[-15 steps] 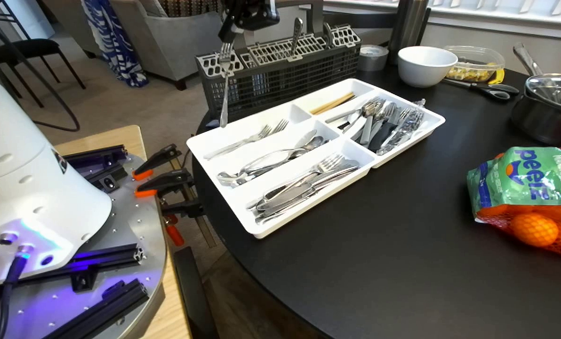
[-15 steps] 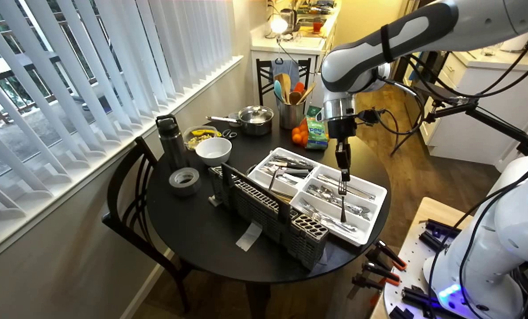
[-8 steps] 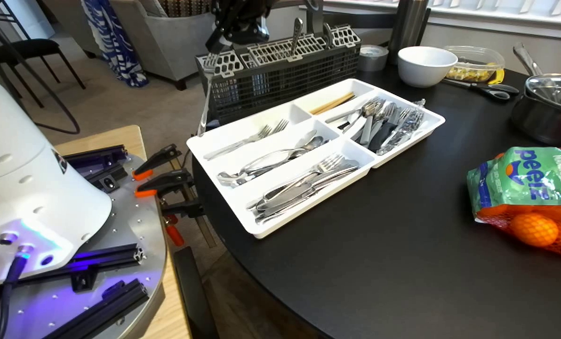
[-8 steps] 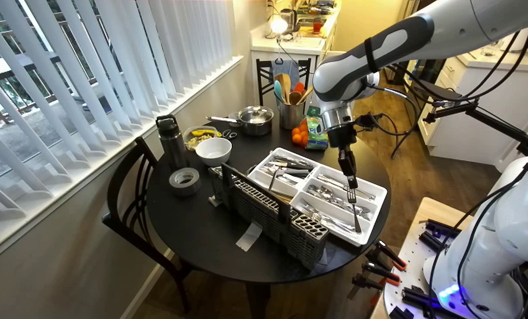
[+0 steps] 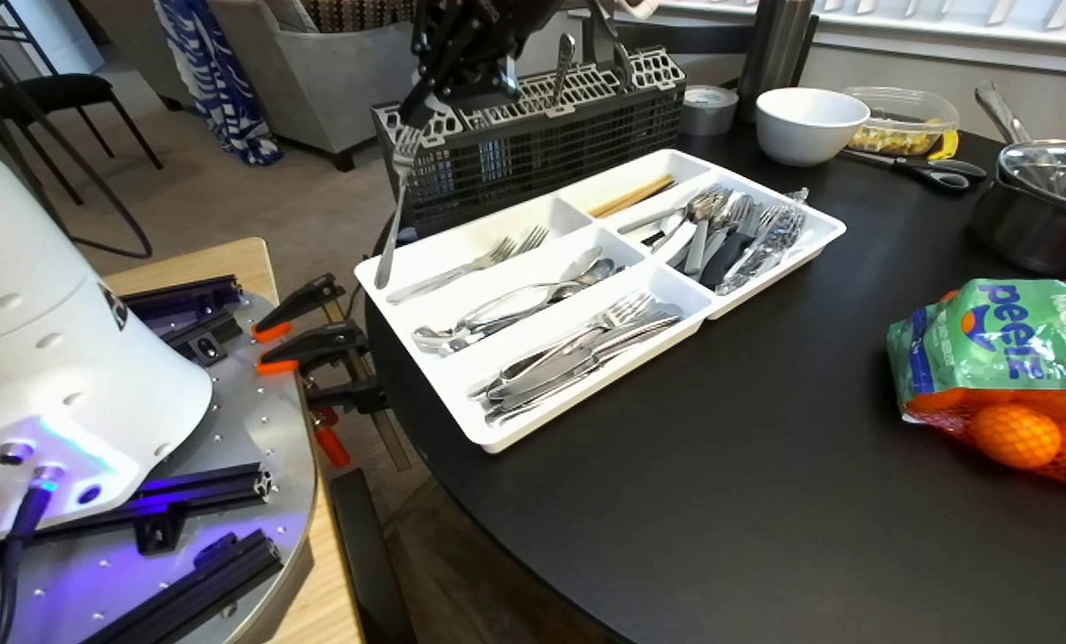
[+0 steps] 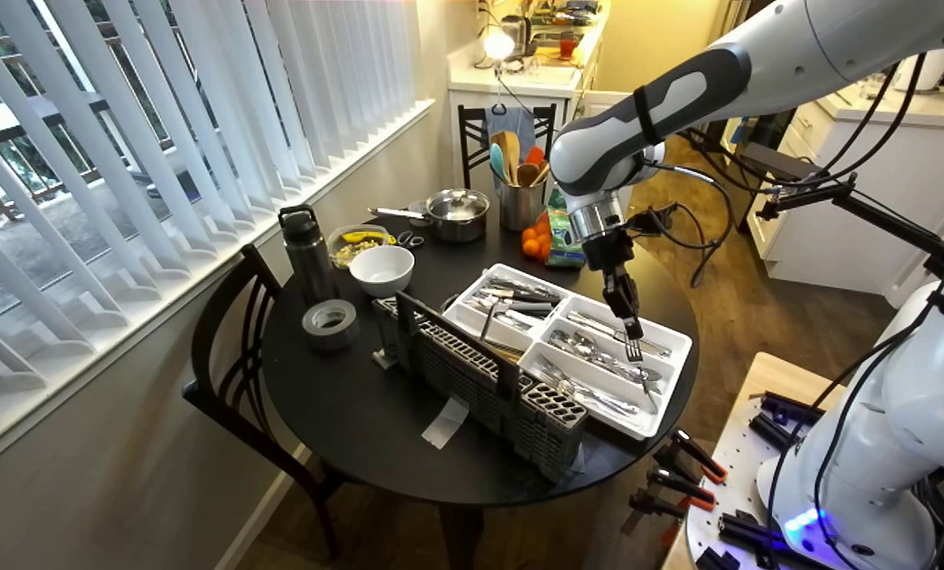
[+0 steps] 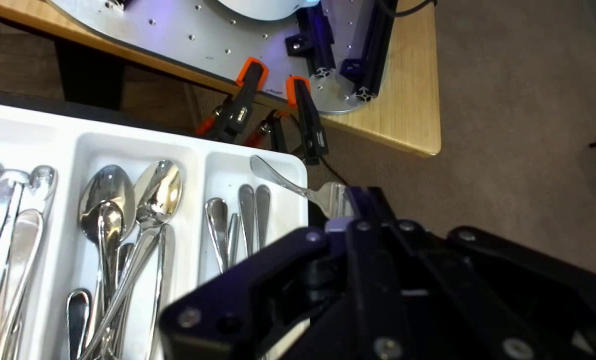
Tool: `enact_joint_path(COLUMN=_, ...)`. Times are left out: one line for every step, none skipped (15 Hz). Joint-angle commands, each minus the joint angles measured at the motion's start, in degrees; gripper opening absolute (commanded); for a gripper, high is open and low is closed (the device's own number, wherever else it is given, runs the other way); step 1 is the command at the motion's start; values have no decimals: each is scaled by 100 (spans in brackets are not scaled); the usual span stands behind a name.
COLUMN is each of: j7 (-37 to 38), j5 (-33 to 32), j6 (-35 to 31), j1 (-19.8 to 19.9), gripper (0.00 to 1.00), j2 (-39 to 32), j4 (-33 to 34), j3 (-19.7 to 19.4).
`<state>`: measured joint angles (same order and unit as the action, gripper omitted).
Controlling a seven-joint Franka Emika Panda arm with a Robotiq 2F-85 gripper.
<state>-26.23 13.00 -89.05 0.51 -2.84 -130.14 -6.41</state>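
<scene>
The gripper [image 5: 418,109] is closed, pinching the fork [image 7: 320,195] by its tines. In an exterior view the fork hangs over the left end of the tray [image 5: 475,235], its handle slanting down toward the far compartment, where other forks [image 5: 470,266] lie; whether its tip touches the tray cannot be told.

The hold is on the tine end alone, so a knock to the handle could twist the fork or work it loose. The handle's tip is near the tray's wall; carried too low or too far left, it could jam there and push the tray. Let go here, the fork might catch across the rim or tip over it toward the floor [image 7: 503,175], because its head lies outside the corner as the wrist view sees it.

The wrist view shows that overhang from above, with the clamps [image 7: 310,122] close by, but the gripper covers much of its lower half and the chopsticks [image 5: 636,197] do not appear in it. The bent arm [image 6: 773,63] shows at length in an exterior view, where the fork is nearly lost against the tray; the utensil crock [image 6: 521,207] stands at the far side there.
</scene>
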Motion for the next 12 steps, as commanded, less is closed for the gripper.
enact_joint_path(j7=199, j5=-110, j6=71, j1=115, gripper=1, j2=-218, j4=155, j3=151)
enact_joint_path(j7=221, j5=-117, j6=53, j1=118, gripper=1, j2=-267, j4=174, j3=159)
enact_joint_path(j7=242, j5=-120, j6=38, j1=126, gripper=1, j2=-320, j4=200, j3=163)
enact_joint_path(j7=279, j5=-129, j6=3, j1=135, gripper=1, j2=-374, j4=229, j3=166)
enact_joint_path(j7=321, j5=-135, j6=-36, j1=146, gripper=1, j2=-418, j4=258, j3=165)
enact_joint_path(j7=384, j5=-165, j6=-83, j1=155, gripper=1, j2=-460, j4=289, j3=161)
enact_joint_path(j7=443, j5=-190, j6=-93, j1=163, gripper=1, j2=-501, j4=324, j3=159)
enact_joint_path(j7=495, j5=-227, j6=-127, j1=173, gripper=1, j2=-528, j4=347, j3=156)
enact_joint_path(j7=581, j5=-310, j6=-138, j1=178, gripper=27, j2=-552, j4=381, j3=155)
enact_joint_path(j7=619, j5=-379, j6=-130, j1=187, gripper=28, j2=-568, j4=403, j3=160)
enact_joint_path(j7=678, j5=-463, j6=-153, j1=190, gripper=34, j2=-565, j4=419, j3=167)
enact_joint_path(j7=693, j5=-506, j6=-148, j1=198, gripper=40, j2=-572, j4=440, j3=170)
